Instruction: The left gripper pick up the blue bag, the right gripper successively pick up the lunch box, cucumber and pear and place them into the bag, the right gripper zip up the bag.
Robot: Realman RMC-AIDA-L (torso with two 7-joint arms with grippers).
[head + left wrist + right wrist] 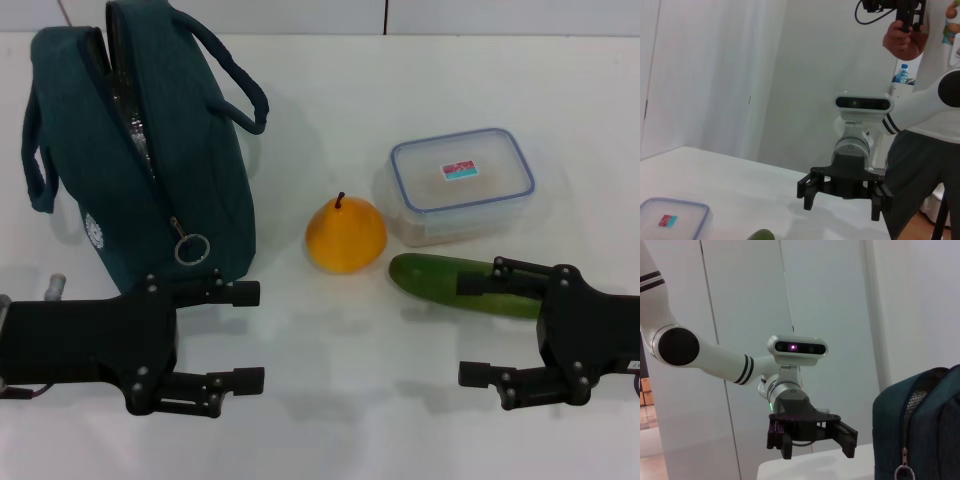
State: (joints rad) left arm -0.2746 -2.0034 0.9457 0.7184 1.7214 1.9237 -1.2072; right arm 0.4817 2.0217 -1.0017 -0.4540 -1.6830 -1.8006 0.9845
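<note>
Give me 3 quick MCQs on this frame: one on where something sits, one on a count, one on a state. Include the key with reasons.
1. Where is the pear?
A. Between the blue bag and the lunch box
B. Inside the bag
C. On top of the lunch box

2. How many food items lie on the table outside the bag?
A. One
B. Two
C. Three

3. What state is the left gripper in?
A. Shut on a bag handle
B. Open, holding nothing
C. Shut on the cucumber

Key:
1 A: the pear stands on the table, bag on the robot's left of it, box on the right.
2 B: pear and cucumber are both out.
3 B: its fingers are spread with nothing between them, in front of the bag; the right gripper is also open, near the cucumber.
</note>
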